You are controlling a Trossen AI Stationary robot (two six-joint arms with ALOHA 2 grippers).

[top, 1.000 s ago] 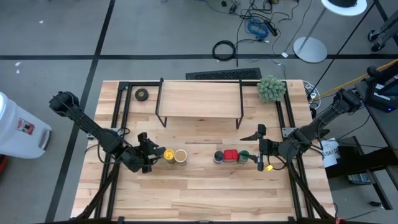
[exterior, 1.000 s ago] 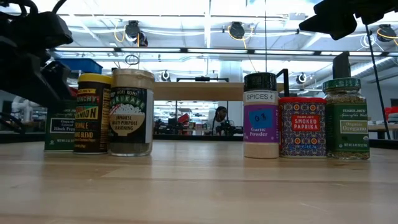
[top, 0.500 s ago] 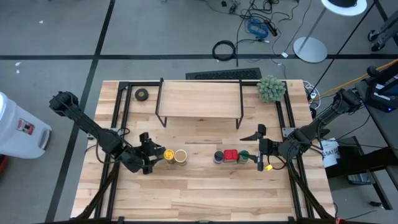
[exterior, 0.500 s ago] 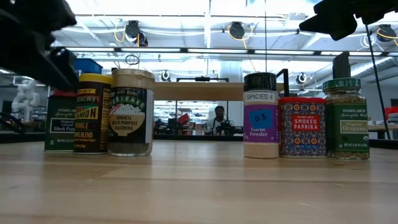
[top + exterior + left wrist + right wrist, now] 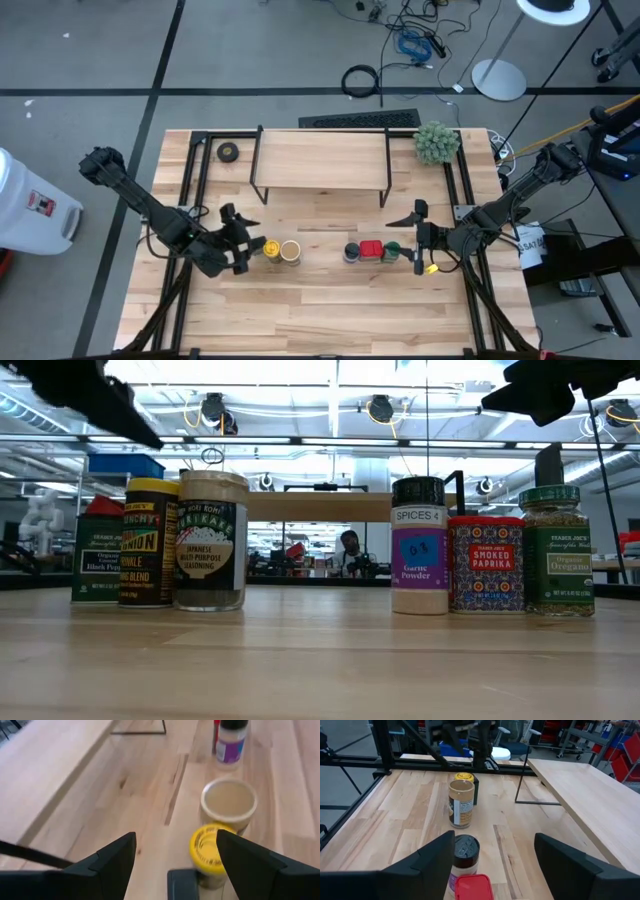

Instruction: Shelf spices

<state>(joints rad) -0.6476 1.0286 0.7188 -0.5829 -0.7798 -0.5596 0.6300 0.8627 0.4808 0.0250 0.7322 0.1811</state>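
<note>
Currently all six spice containers stand upright in one row on the wooden surface [image 5: 330, 300], in front of the shelf [image 5: 320, 160]; none is on the shelf's top board.

Left group, nearest the shelf's left legs: dark boxy tin [image 5: 97, 560] (black pepper label), touching or just beside the yellow-lidded jar [image 5: 269, 248], then the tan-lidded jar [image 5: 291, 252] close alongside. Tin barely shows in the high view, hidden by the left gripper.

Right group, nearer the shelf's right legs: blue-labelled garlic powder jar [image 5: 419, 546] w/ dark lid, red paprika tin [image 5: 371, 249], green-lidded oregano jar [image 5: 556, 550]. These three stand shoulder to shoulder; gap separates them from the left group.

Left gripper [image 5: 235, 240]: raised above the left end of the row, over the tin and yellow-lidded jar. Jaws spread, nothing between them; wrist view shows the yellow lid [image 5: 210, 851] below the gap.

Right gripper [image 5: 420, 235]: hovers at the right end of the row, beside the green-lidded jar, farther from the shelf's centre. Jaws released, holding nothing.

Other items: black tape roll [image 5: 229, 152] at the shelf's left rear corner; fuzzy green plant ball [image 5: 436, 141] at its right rear. Person [image 5: 350, 552] visible far off in the room behind the shelf.
</note>
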